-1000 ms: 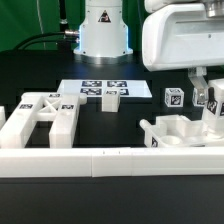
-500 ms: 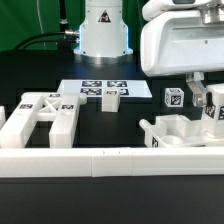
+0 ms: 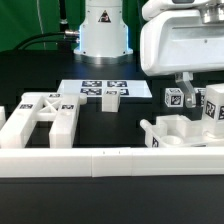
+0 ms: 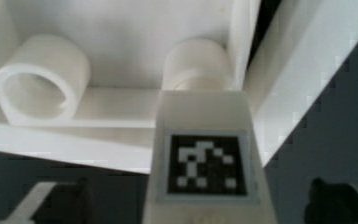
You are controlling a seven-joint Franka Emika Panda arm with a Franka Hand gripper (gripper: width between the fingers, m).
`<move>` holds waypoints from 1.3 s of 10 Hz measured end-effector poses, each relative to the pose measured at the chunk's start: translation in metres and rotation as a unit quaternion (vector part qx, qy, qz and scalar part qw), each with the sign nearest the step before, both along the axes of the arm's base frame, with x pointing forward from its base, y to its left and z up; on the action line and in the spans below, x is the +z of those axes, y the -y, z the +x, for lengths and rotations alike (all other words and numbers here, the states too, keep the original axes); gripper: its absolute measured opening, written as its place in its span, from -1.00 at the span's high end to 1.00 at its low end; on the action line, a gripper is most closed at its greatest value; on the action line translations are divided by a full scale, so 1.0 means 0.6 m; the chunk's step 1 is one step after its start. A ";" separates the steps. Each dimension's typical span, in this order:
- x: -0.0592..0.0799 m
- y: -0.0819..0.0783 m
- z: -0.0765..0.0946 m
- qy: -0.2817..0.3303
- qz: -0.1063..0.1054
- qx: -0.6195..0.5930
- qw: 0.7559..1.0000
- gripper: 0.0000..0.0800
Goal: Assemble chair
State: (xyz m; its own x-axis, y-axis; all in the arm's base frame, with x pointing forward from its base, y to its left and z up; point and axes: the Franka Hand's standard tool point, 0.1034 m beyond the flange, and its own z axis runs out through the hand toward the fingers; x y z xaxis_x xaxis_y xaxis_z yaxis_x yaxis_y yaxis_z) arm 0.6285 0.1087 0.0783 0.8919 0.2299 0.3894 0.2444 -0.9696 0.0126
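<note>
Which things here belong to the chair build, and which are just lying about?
Chair parts: cross-braced frame, socketed panel, small tagged leg, second tagged leg, two tagged blocks.
Not parts: marker board, long white rail.

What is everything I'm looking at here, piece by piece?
table: one, black, under everything
rail: one, white, long and low, along the front
cross-braced frame: one, white, exterior view's left, behind the rail
marker board: one, white with black tags, centre back
small square pieces: four, white, tagged; one at the marker board, three toward the exterior view's right
panel with round pegs: one, white, exterior view's right
robot base: one, white, back centre
gripper: one, white, open around the rightmost leg
</note>
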 end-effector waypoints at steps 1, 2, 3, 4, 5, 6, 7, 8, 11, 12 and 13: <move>0.010 0.003 0.003 -0.003 0.000 -0.001 1.000 -0.59; 0.016 0.004 0.003 -0.006 0.000 -0.001 1.000 -0.62; 0.026 0.007 0.005 -0.010 -0.001 -0.001 1.000 -0.62; 0.035 0.011 0.007 -0.015 -0.002 -0.001 1.000 -0.62; 0.044 0.016 0.011 -0.017 -0.004 0.001 1.000 -0.62; 0.048 0.017 0.013 -0.017 -0.004 0.000 1.000 -0.62; 0.044 0.016 0.010 -0.024 -0.004 0.001 1.000 -0.62; 0.044 0.015 0.010 -0.030 -0.005 0.002 1.000 -0.62; 0.034 0.013 0.003 -0.101 -0.011 0.006 0.995 -0.62; 0.034 0.008 0.005 -0.141 -0.014 0.008 0.990 -0.62; 0.033 0.002 0.009 -0.171 -0.016 0.010 0.985 -0.62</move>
State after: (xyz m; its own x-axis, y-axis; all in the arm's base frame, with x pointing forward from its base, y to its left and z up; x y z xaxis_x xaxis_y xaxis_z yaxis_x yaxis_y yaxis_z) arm 0.6341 0.1073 0.0982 0.9647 0.2566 0.0586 0.2593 -0.9648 -0.0430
